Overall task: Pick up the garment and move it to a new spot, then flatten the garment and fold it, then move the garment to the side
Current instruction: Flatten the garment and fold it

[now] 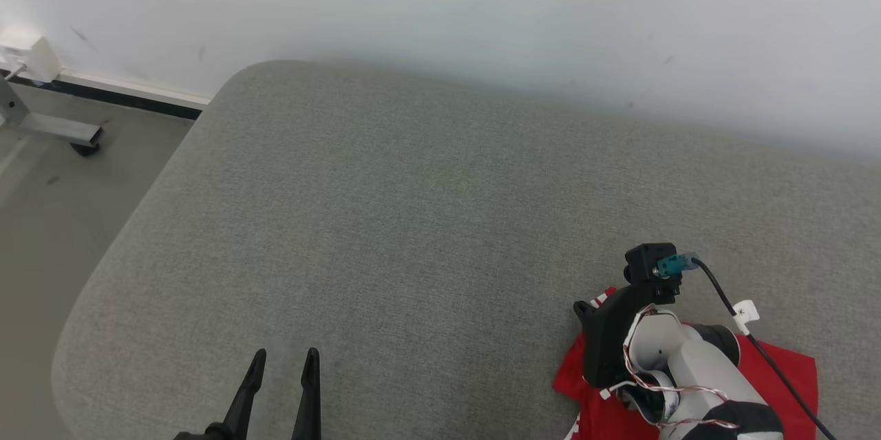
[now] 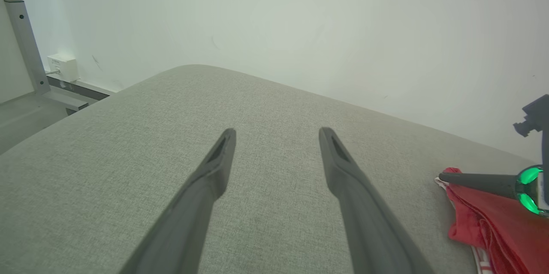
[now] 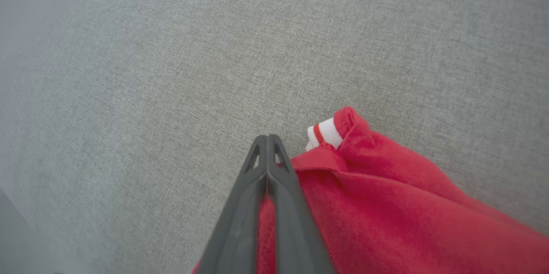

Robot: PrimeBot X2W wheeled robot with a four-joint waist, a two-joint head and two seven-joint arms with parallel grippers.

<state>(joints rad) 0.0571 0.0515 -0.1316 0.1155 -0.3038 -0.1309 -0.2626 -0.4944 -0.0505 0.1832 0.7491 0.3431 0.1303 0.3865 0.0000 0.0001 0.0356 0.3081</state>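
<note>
**Right gripper pinched at garment edge, left gripper empty**

Left gripper [image 1: 286, 355]: fingers spread, holding nothing, over the near edge of the grey cushion [image 1: 413, 206]. Right gripper [image 3: 266, 140]: fingers pressed together with a red sliver between them, so I judge it is pinching the red garment [image 3: 386, 205]. The garment lies bunched at the cushion's right. This fits either the pick-up or the last shift aside. Any carry needs a firm pinch. White wall [image 1: 482, 6] behind.

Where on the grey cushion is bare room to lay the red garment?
Bare: the wide middle of the grey cushion, from the left end effector to the wall. Crowded: the near right corner, where the red garment lies under the right end effector.
</note>
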